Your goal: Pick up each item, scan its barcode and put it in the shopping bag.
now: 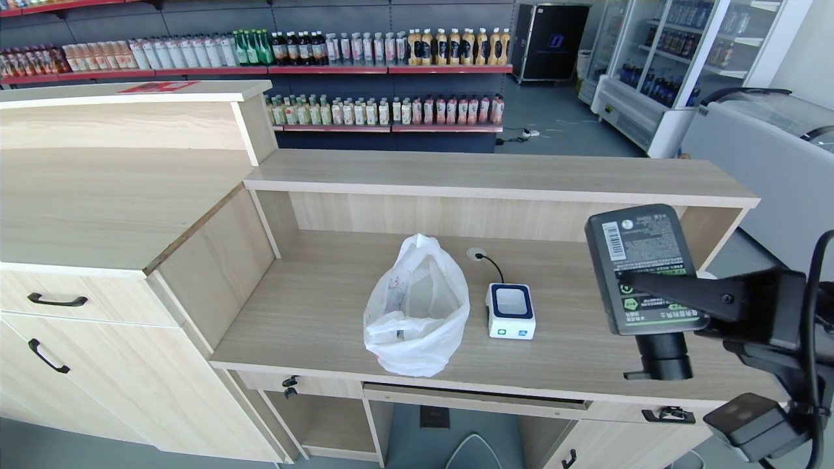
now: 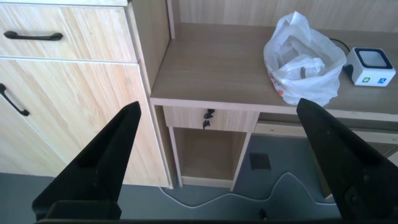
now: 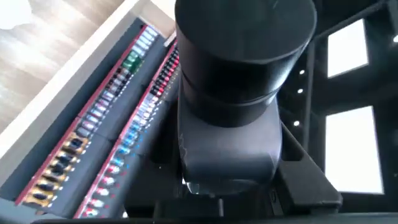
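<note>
A dark grey bottle (image 1: 642,260) with a black cap pointing down hangs in the air over the right end of the desk, right of the scanner. Its printed label and barcode face me. My right gripper (image 1: 655,288) is shut on the bottle (image 3: 242,81) across its lower half. The white scanner (image 1: 511,311) stands mid-desk with its dark window facing up. Just left of it stands the white plastic shopping bag (image 1: 417,312), mouth open, with an item lying inside. My left gripper (image 2: 219,109) is open and holds nothing, high above the desk's level, left of the bag (image 2: 305,59).
The desk (image 1: 313,306) has a raised back ledge (image 1: 495,172) and a tall counter block (image 1: 117,195) at its left. Drawers with black handles (image 2: 34,36) sit below. The scanner's cable runs into a hole (image 1: 476,252). Shelves of bottles and fridges stand far behind.
</note>
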Motion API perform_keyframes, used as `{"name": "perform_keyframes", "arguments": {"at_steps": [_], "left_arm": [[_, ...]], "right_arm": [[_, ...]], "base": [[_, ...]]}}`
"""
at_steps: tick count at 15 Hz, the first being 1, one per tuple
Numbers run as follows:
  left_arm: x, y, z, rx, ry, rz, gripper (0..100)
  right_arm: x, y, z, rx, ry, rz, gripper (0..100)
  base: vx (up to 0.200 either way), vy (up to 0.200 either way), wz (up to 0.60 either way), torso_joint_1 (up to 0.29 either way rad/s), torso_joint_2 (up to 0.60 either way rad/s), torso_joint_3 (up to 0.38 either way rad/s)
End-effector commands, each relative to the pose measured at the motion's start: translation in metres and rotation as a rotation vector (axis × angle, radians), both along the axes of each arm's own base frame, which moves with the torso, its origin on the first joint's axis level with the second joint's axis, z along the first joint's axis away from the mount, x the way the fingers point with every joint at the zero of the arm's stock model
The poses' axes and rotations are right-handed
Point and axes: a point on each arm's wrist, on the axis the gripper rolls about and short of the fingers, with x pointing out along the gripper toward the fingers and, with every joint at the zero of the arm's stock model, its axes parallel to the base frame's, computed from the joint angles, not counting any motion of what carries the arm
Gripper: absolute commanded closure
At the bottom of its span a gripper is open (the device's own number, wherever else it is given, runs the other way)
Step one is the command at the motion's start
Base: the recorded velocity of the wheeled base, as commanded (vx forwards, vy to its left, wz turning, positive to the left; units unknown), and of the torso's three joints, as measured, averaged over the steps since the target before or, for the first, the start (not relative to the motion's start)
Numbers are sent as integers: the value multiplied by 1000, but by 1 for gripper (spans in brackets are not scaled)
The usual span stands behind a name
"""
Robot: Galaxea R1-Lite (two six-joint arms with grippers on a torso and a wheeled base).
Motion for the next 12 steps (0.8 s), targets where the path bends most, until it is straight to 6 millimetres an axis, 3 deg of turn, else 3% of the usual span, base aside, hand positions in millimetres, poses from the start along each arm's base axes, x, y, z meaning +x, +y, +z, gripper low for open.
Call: {"name": "perform_keyframes", "arguments": {"at_steps": [1,5,12], "left_arm": [[0,0,0,0,0,0,0],[0,0,0,0,0,0,0],[0,0,0,0,0,0,0]], "right_arm": [[-24,18,9,-17,-133,135,100],[-43,38,12,-16,-205,277,100],[-63,28,17,-23,-229,308,100]], "base": [[0,0,0,0,0,0],[0,0,0,0,0,0],[0,0,0,0,0,0]]}}
